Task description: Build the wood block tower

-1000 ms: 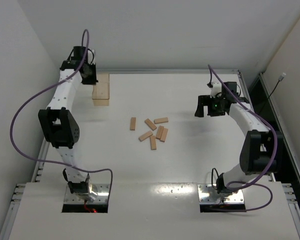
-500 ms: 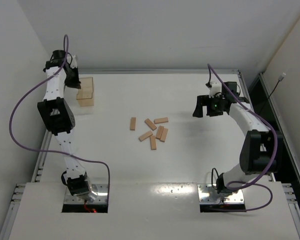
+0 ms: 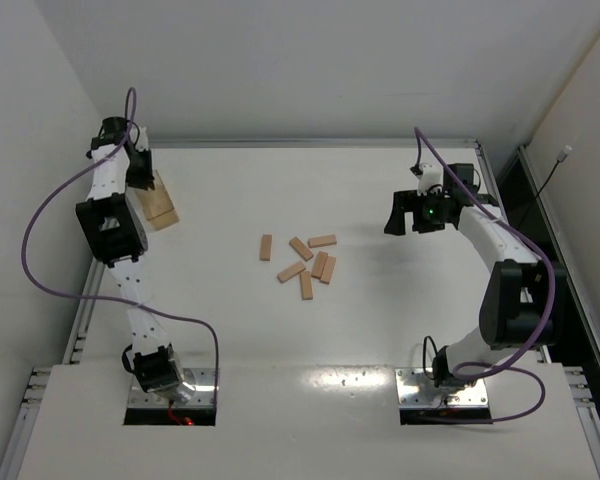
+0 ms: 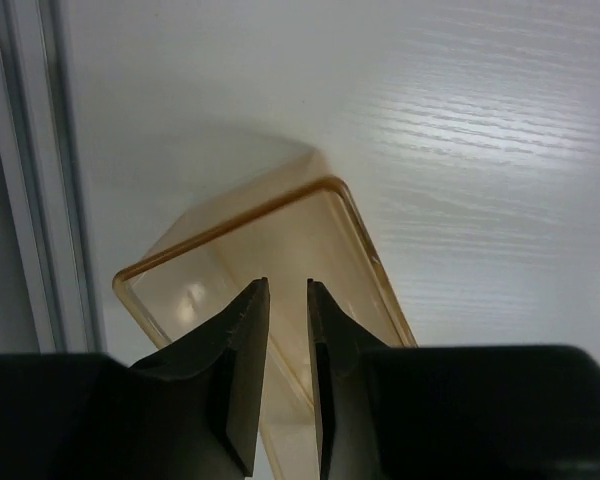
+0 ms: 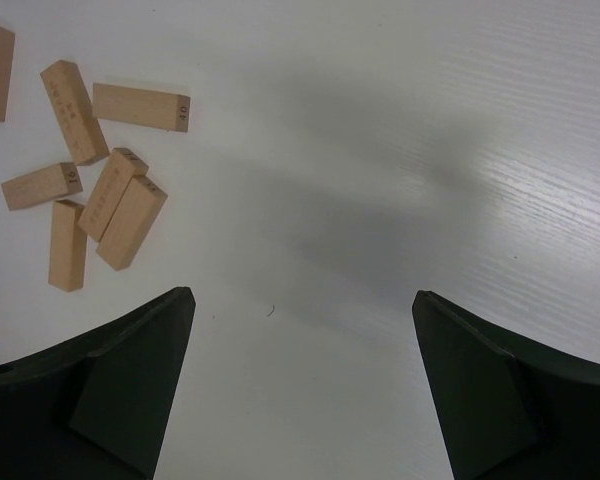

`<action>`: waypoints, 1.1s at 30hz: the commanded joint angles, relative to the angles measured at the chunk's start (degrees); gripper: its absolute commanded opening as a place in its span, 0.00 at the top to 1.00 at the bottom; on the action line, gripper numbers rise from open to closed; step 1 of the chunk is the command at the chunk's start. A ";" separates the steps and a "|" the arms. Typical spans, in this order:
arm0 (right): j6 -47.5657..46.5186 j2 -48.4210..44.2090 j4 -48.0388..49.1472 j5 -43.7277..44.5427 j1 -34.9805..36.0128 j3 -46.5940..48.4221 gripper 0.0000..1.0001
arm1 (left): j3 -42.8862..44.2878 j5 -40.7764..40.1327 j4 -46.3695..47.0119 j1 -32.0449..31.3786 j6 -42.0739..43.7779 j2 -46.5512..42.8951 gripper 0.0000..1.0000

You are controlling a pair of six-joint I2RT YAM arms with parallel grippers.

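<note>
Several light-tan wood blocks [image 3: 302, 262] lie loose and flat in a scattered cluster at the table's middle; they also show at the upper left of the right wrist view [image 5: 90, 170]. No tower shows in any view. My left gripper [image 3: 140, 176] is at the far left, slightly open and opening at the translucent amber box [image 3: 161, 204]; in the left wrist view the jaws [image 4: 288, 283] stand slightly apart at the box. My right gripper [image 3: 398, 221] hangs open and empty above the table, to the right of the blocks [image 5: 302, 295].
The table's left metal rail [image 4: 35, 180] runs close beside the amber box. The back rail [image 3: 320, 144] and right rail [image 3: 495, 190] bound the table. Bare white tabletop [image 5: 400, 150] lies under the right gripper.
My left arm has swung left and toward the near side, carrying the amber box from the back edge to the left edge and turning it. The right arm has barely moved.
</note>
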 commanded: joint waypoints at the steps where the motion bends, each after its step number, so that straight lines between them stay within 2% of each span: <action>1: -1.21 0.13 1.29 -1.73 0.22 0.40 0.12 | 1.75 -0.68 4.98 1.43 0.67 0.03 0.81; 8: -1.21 1.19 0.77 -1.73 0.22 1.02 0.12 | 2.28 -0.34 8.41 1.95 -0.74 1.62 0.80; 9: -1.21 1.19 0.77 -1.73 0.22 1.54 0.12 | 1.58 0.80 8.41 1.95 -1.44 0.57 0.72; 12: -1.74 1.19 0.77 0.20 0.74 1.54 0.12 | -1.14 3.09 11.66 1.95 -3.11 -4.87 0.58; 13: -1.74 1.19 0.77 1.86 1.35 2.15 0.12 | -1.84 3.10 12.19 1.17 -3.11 -6.63 0.49; 14: -1.74 0.67 0.77 2.74 1.97 2.16 0.12 | -1.85 3.71 12.19 0.55 -3.64 -10.21 0.44; 15: -1.74 0.66 0.77 3.45 1.97 2.68 0.12 | -1.85 3.71 12.19 -0.24 -3.64 -12.08 0.34; 19: -1.74 -0.57 0.16 5.13 4.77 3.74 0.12 | -2.81 5.03 10.08 -6.46 -3.64 -21.92 0.17; 21: -2.79 -1.27 0.15 5.74 6.27 3.74 0.12 | -4.65 5.90 8.77 -9.02 -3.64 -26.31 0.13; 25: -5.34 -3.38 -0.90 7.67 11.54 4.97 0.13 | -12.91 5.39 9.55 -16.40 -4.78 -37.65 0.10; 26: -5.35 -3.38 -1.42 8.46 14.42 4.97 0.13 | -17.89 5.38 10.43 -19.11 -5.74 -42.11 0.10; 30: -6.66 -3.38 -0.12 11.70 22.35 4.28 0.13 | -33.20 4.59 16.22 -23.61 -11.80 -52.31 0.10; 33: -7.71 -1.37 1.55 13.83 27.01 4.79 0.13 | -44.28 2.31 21.15 -25.03 -12.95 -56.82 0.10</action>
